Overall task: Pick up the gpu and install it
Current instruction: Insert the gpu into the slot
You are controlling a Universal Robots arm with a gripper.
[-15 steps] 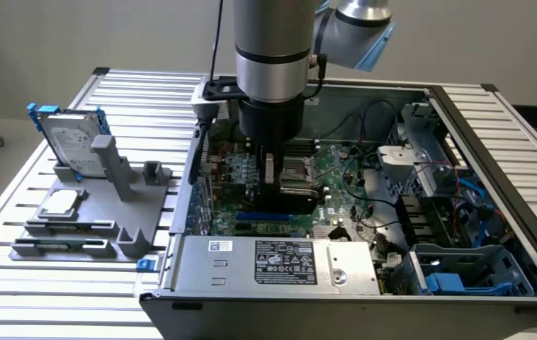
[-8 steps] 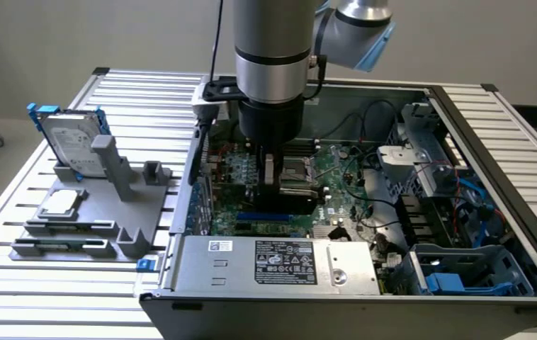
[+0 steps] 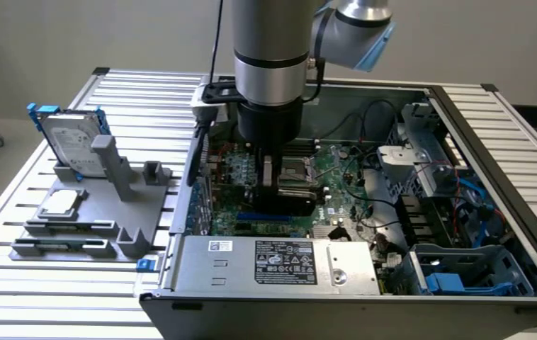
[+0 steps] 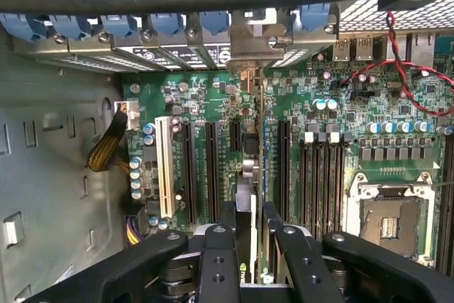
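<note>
One gripper [image 4: 250, 246], low inside the open computer case [image 3: 495, 95], is clamped on the gpu [image 4: 250, 175]. A black finger [image 4: 218, 260] presses each face of the card and no gap shows.

- The card stands on edge, running straight out from the fingertips toward the case's rear wall.
- Directly beneath is the green main board [image 4: 397, 104], and the card lines up along one long black slot.
- More slots [image 4: 190, 175] sit just beside it on one flank and the memory slots [image 4: 323, 175] on the other.
- Cannot tell whether the lower edge is fully home.
- Farther out, its silver bracket [image 4: 250, 44] meets the rear openings under the blue clips [image 4: 213, 23].
- The processor socket [image 4: 389, 221] lies off to one side.
- Well away from the gripper, at the exterior view's left, a grey holder [image 3: 79, 237] carries the hard drive [image 3: 68, 138] and a small square chip [image 3: 61, 202].

Judgement: pickup and carry are done and the card is at its slot. Seating is unconfirmed and the grip is not let go.
</note>
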